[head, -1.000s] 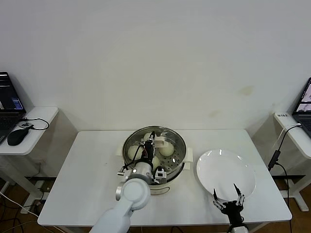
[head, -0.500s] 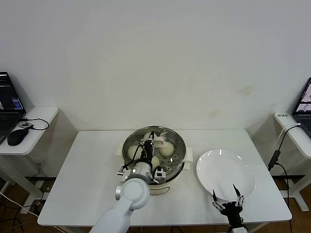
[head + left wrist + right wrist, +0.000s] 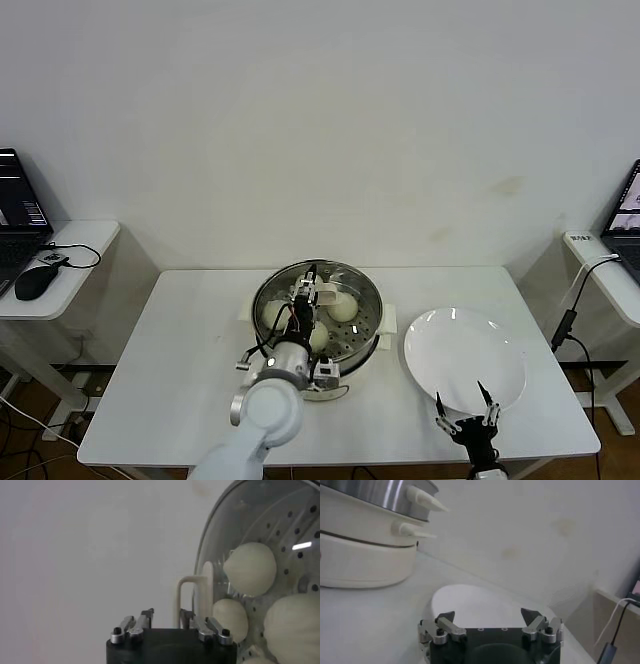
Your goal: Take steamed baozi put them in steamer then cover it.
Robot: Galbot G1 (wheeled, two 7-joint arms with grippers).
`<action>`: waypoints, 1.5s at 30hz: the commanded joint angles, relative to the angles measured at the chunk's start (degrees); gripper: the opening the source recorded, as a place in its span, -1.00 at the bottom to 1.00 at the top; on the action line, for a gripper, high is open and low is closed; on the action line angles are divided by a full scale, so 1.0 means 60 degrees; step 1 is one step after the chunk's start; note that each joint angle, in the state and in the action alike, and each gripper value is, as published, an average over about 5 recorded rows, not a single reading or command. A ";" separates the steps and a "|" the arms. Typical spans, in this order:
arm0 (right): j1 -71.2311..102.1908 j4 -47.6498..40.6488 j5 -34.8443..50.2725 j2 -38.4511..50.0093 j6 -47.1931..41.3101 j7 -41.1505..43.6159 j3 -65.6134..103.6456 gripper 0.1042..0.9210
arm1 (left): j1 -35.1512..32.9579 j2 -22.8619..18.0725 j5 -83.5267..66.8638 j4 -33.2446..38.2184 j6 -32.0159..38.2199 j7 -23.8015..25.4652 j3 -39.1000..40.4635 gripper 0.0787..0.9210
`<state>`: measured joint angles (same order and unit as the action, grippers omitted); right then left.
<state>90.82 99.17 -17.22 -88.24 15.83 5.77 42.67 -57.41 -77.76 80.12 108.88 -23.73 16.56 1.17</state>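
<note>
The steamer (image 3: 360, 345) stands mid-table on its cream base, and the glass cover (image 3: 280, 525) lies on it. Its oblong handle (image 3: 325, 292) sits at the centre. Four baozi show through the glass (image 3: 250, 569), (image 3: 230, 617), (image 3: 292, 627). My left gripper (image 3: 303, 303) hangs over the cover just near of the handle. It is open, with nothing in it. In the left wrist view the handle (image 3: 192, 597) stands just beyond one fingertip of the left gripper (image 3: 167, 616). My right gripper (image 3: 463, 402) is parked open at the near rim of the plate.
An empty white plate (image 3: 465, 355) lies right of the steamer, also in the right wrist view as the plate (image 3: 470, 600). Side tables flank the work table: a mouse (image 3: 35, 282) and laptop on the left one, a laptop (image 3: 625, 215) and cables on the right one.
My left gripper's jaws have parted and let go of the cover's handle, and the arm has drawn back a little toward me. The right gripper has barely moved.
</note>
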 commanded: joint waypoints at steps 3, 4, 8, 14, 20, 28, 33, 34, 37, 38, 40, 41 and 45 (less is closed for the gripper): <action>0.0063 0.0020 -0.0018 0.0000 0.0005 0.0020 -0.0003 0.76 | -0.2302 0.0764 -0.1013 0.2711 0.0178 -0.0401 -0.0568 0.42; 0.0081 0.0028 -0.0010 0.0007 0.0007 0.0025 -0.0004 0.76 | -0.2688 0.0943 -0.1312 0.3023 0.0239 -0.0534 -0.0792 0.48; 0.0208 0.0069 0.0094 0.0059 0.0091 0.0058 -0.0054 0.76 | -0.4492 0.1696 -0.3724 0.4242 0.0744 -0.1365 -0.2211 0.70; 0.0455 0.0281 0.0725 0.0307 0.0758 0.0027 -0.0305 0.76 | -0.6390 0.2039 -1.2030 0.3750 0.3862 -0.3231 -0.4997 0.77; 0.0794 0.0702 0.1578 0.0934 0.0922 -0.0002 -0.0427 0.76 | -0.7375 0.1365 -1.5180 0.3013 0.4530 -0.4247 -0.5844 0.77; 0.1167 0.0869 0.1914 0.1520 0.0738 0.0166 -0.0547 0.76 | -0.7753 0.0853 -1.5571 0.1537 0.5614 -0.4128 -0.5635 0.77; 0.1222 0.0948 0.1656 0.1420 0.0753 0.0180 -0.0746 0.76 | -0.7605 0.0669 -1.5397 0.1101 0.6069 -0.3805 -0.5601 0.77; 0.1218 0.0954 0.1603 0.1402 0.0762 0.0184 -0.0773 0.76 | -0.7570 0.0655 -1.5383 0.1110 0.6101 -0.3723 -0.5621 0.77; 0.1190 0.0962 0.1433 0.1338 0.0803 0.0188 -0.0836 0.76 | -0.7496 0.0648 -1.5381 0.1153 0.6022 -0.3614 -0.5672 0.77; 0.1184 0.0972 0.1402 0.1322 0.0810 0.0192 -0.0851 0.76 | -0.7501 0.0654 -1.5374 0.1177 0.5939 -0.3603 -0.5682 0.77; 0.1186 0.1013 0.1383 0.1294 0.0805 0.0209 -0.0891 0.76 | -0.7537 0.0672 -1.5379 0.1209 0.5813 -0.3596 -0.5677 0.77; 0.1190 0.1038 0.1387 0.1280 0.0797 0.0218 -0.0913 0.76 | -0.7548 0.0680 -1.5381 0.1207 0.5775 -0.3585 -0.5674 0.77; 0.1202 0.1081 0.1374 0.1215 0.0774 0.0239 -0.0989 0.76 | -0.7473 0.0684 -1.5392 0.1176 0.5684 -0.3585 -0.5656 0.77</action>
<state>97.50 105.01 -8.73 -81.39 20.41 7.00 37.72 -100.91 -73.02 -5.91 118.28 8.47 -4.74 -31.18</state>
